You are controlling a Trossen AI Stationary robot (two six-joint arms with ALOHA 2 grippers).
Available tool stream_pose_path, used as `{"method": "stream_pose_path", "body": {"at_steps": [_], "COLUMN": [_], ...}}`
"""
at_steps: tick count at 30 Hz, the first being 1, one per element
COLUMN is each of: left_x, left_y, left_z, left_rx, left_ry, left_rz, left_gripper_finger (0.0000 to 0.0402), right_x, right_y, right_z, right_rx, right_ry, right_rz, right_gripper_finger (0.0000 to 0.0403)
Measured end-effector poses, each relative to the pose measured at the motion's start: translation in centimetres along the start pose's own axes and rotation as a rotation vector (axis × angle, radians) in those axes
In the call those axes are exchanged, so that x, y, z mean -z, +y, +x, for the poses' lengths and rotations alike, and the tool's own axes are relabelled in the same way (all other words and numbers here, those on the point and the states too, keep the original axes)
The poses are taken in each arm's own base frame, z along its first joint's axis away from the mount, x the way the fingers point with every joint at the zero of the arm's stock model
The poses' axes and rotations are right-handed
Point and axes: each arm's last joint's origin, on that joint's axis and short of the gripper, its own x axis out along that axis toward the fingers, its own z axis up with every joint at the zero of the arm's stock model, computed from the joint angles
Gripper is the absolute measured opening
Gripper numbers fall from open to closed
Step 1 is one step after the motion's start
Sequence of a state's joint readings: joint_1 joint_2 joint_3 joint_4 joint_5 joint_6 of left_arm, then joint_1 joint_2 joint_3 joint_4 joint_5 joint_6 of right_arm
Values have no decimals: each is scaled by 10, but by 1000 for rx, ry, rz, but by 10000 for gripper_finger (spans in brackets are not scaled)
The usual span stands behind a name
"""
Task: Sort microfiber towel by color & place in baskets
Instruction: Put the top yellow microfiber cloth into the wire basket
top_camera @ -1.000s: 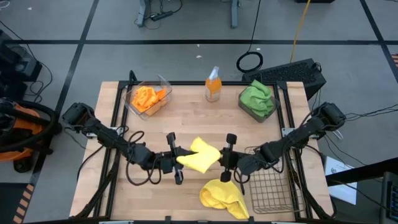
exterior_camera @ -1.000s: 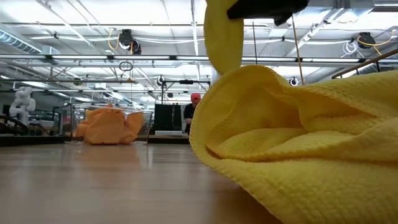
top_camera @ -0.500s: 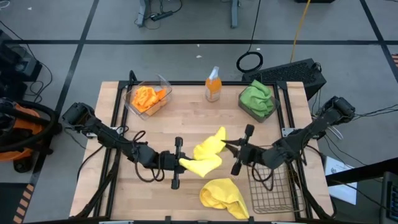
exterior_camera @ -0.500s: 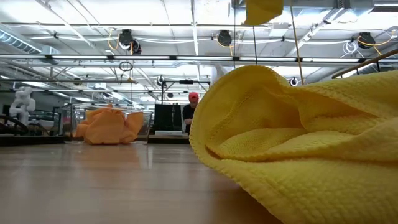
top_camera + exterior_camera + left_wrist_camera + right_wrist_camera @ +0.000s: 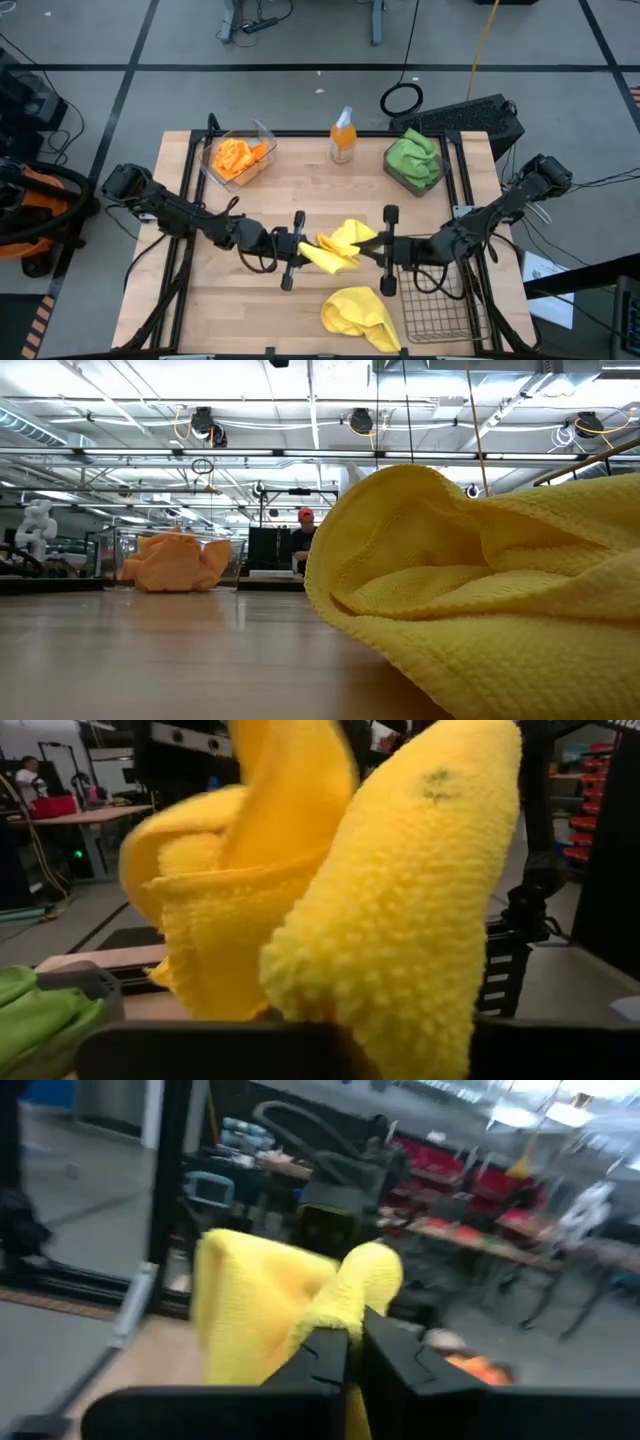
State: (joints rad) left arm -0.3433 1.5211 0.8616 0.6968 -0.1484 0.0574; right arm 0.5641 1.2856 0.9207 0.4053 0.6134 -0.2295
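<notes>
Both grippers are shut on one yellow towel (image 5: 340, 243), held bunched between them above the table's middle; it fills the left wrist view (image 5: 400, 900). My left gripper (image 5: 304, 251) is at its left end, my right gripper (image 5: 373, 250) at its right end. A second yellow towel (image 5: 358, 313) lies crumpled on the table near the front edge and fills the right half of the low view (image 5: 480, 600). Orange towels (image 5: 237, 157) sit in the clear basket (image 5: 262, 135), green towels (image 5: 415, 158) in the dark basket (image 5: 402, 180). The wire mesh basket (image 5: 437, 300) stands at the right front. My left gripper pinches the yellow towel's left end (image 5: 314, 249), coming level from the table's left. The cloth bulges in thick folds just past the fingers (image 5: 300, 1010) and is lifted clear of the table. My right gripper pinches a folded edge at the towel's right end (image 5: 350, 1295) between its shut fingers (image 5: 325, 1355), coming level from the table's right. The cloth is clear of the table and slack between the two grippers.
An orange spray bottle (image 5: 343, 136) stands at the far edge between the clear and dark baskets. Black frame rails run along the table's left and right sides. Bare wood lies left of the second yellow towel.
The held yellow towel has risen out of the low view and is bunched tighter between the grippers. My left gripper has moved toward the table's right. My right gripper has risen.
</notes>
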Motion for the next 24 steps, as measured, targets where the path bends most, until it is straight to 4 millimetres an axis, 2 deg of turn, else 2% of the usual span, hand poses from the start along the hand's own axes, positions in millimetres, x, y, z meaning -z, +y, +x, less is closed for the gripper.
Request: {"method": "stream_pose_path", "body": {"at_steps": [4,11,15,19,24], "left_x": [1,1,1,1,2], "left_y": [2,2,5,9,10], "left_z": [0,0,1,1,1], "left_rx": [-6,-6,-26,-41,-46], "left_ry": [4,4,8,4,13], "left_rz": [0,0,0,-23,-23], "left_gripper_finger": [22,22,22,22,22], "right_x": [4,1,-2,5,6], "right_y": [2,2,2,1,-1], "right_z": [0,-6,-7,-1,-2], "right_rx": [-51,-178,-235,-211,-160], "right_ry": [28,34,29,63,79], "right_rz": [68,161,271,298,290], "right_gripper_finger": [75,243,318,349,343]}}
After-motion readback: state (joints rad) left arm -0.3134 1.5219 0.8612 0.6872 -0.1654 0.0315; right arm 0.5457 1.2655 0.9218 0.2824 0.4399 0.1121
